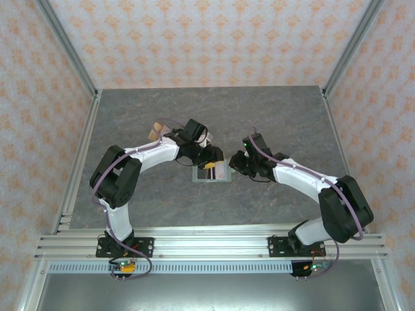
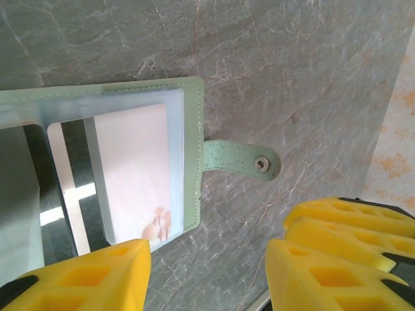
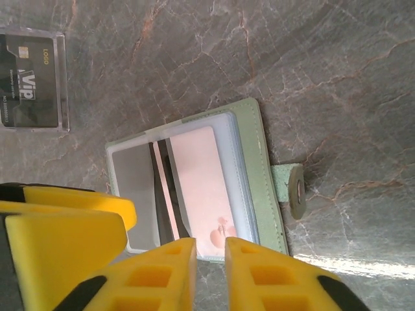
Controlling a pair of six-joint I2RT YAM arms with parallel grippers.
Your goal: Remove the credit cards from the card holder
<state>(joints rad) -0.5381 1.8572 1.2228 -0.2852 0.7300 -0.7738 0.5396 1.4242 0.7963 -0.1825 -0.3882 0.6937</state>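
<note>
The sage-green card holder [image 1: 212,173] lies open on the table between both grippers, its clear sleeves up and its tab [image 2: 243,160] pointing right. A pale pink card [image 2: 133,172] and a dark striped card [image 3: 167,194] sit in the sleeves. My left gripper [image 2: 207,275] is open wide and holds nothing; it hovers over the holder's [image 2: 192,129] far edge. My right gripper [image 3: 210,272] has only a narrow gap between its fingers and holds nothing, its tips above the holder's [image 3: 266,188] lower edge. A black VIP card [image 3: 29,81] in a clear sleeve lies loose on the table.
A tan card [image 1: 155,131] lies beside the left arm's forearm. The right gripper's yellow fingers [image 2: 363,223] crowd the left wrist view at the right. The left gripper's fingers [image 3: 61,230] press in beside the holder. Grey marble table [image 1: 279,116] stretches behind.
</note>
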